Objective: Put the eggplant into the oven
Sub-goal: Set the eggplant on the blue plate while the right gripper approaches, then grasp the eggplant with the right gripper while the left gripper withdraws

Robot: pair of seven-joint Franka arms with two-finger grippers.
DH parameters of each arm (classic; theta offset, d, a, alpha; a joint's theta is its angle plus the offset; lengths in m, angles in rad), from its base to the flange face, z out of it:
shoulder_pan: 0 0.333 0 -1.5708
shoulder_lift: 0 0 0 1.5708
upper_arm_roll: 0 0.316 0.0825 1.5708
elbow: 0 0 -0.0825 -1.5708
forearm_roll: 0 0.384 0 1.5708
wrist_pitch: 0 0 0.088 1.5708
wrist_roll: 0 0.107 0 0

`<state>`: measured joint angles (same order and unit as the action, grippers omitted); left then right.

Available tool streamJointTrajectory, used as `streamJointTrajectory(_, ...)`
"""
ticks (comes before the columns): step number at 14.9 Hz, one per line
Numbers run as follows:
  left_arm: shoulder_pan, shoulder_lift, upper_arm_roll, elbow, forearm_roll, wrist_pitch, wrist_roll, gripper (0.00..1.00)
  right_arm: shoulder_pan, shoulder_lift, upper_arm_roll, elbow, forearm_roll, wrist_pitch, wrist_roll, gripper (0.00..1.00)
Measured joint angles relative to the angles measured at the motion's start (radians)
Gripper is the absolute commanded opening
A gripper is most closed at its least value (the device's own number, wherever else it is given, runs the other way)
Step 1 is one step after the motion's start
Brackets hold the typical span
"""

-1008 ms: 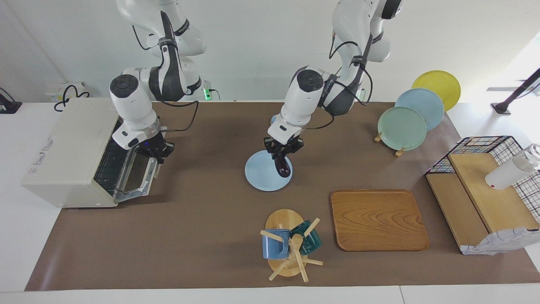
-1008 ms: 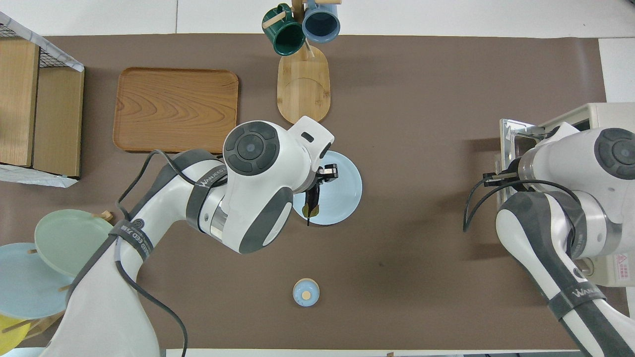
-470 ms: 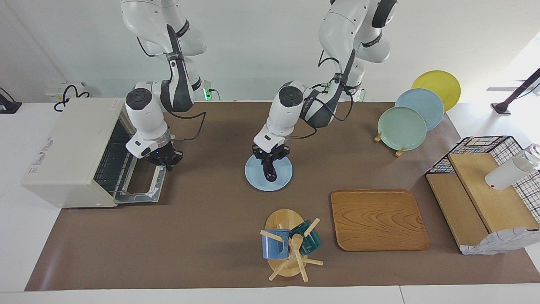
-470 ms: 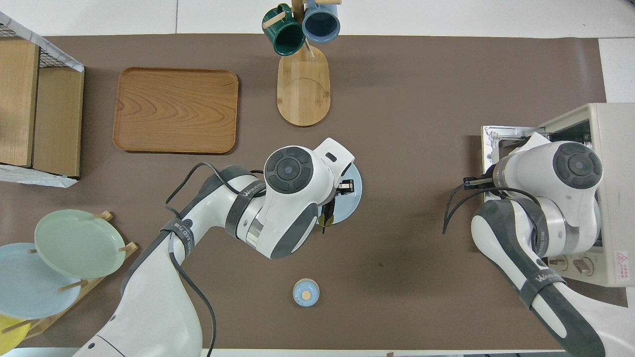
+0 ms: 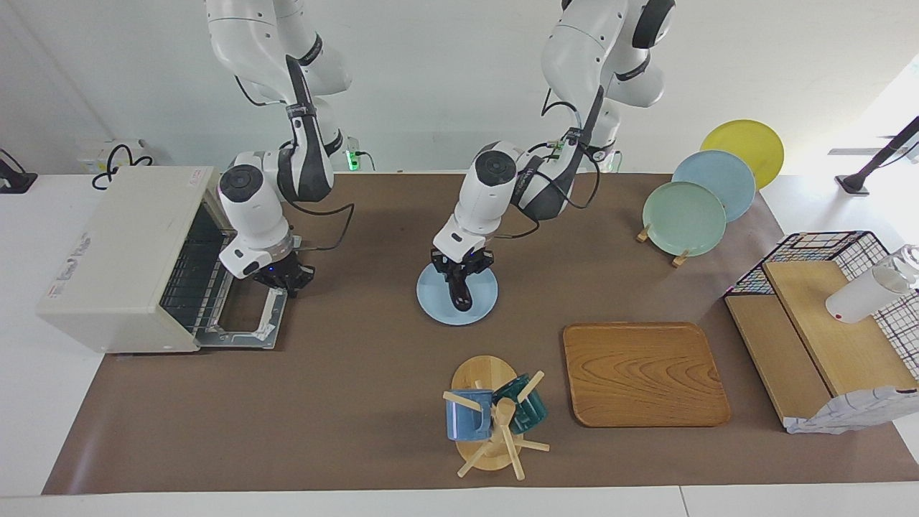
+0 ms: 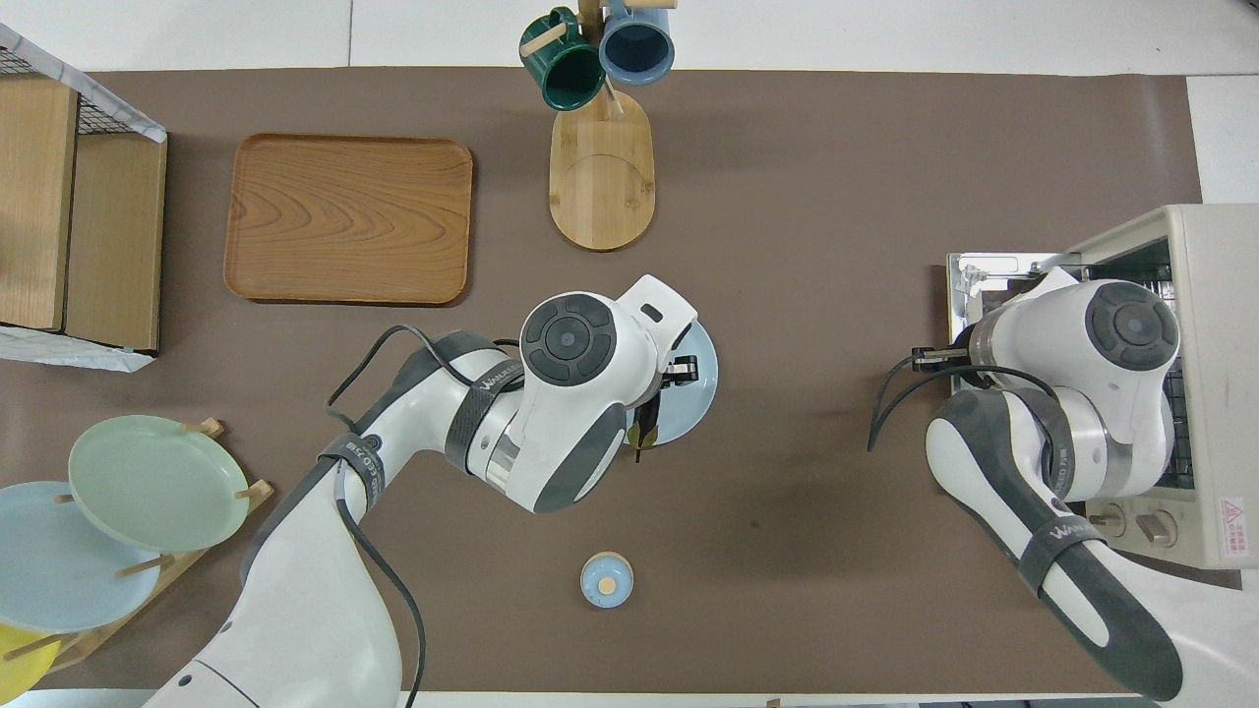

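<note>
A plain white wall (image 5: 445,79) stands at the robots' end of the room. The white worktop (image 5: 43,402) has a big brown mat (image 5: 344,388) spread over most of it. Bright light (image 5: 890,100) shines in at the left arm's end. A black cable (image 5: 118,161) curls by the wall.

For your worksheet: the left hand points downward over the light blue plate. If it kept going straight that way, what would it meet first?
Most likely the eggplant, which sits directly under the left hand on the light blue plate. The hand already appears to be at the eggplant, though actual contact is hard to judge. The plate would come next.
</note>
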<state>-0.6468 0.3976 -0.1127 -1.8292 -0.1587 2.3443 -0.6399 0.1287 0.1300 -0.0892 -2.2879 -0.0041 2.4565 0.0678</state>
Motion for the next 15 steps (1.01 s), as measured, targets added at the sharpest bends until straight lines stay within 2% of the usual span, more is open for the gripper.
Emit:
streamJointTrajectory(3,0.003,-0.002,0.008,0.001,0.0,0.0,0.0,1.0,0.073,0.003,-0.005,0.003,0.029,0.036,0.053,0.0)
streamJointTrajectory(4,0.008,-0.006,0.011,0.002,0.0,-0.003,0.0,1.0,0.098,0.005,-0.005,0.01,0.029,0.036,0.073,0.13)
streamJointTrajectory(5,0.022,-0.017,0.014,0.005,0.0,-0.012,0.0,1.0,0.114,0.008,-0.005,0.025,0.029,0.026,0.086,0.39)
streamJointTrajectory(6,0.044,-0.036,0.017,0.009,0.0,-0.038,0.008,1.0,0.123,0.013,-0.005,0.052,0.029,-0.007,0.089,0.5)
streamJointTrajectory(8,0.106,-0.09,0.021,0.023,0.0,-0.124,0.062,1.0,0.142,0.021,-0.006,0.129,0.032,-0.088,0.1,0.51)
streamJointTrajectory(11,0.23,-0.164,0.028,0.05,0.005,-0.251,0.191,1.0,0.233,0.042,-0.006,0.246,0.034,-0.179,0.183,0.52)
streamJointTrajectory(15,0.388,-0.194,0.034,0.099,0.028,-0.361,0.364,1.0,0.383,0.078,-0.006,0.36,0.036,-0.231,0.328,0.58)
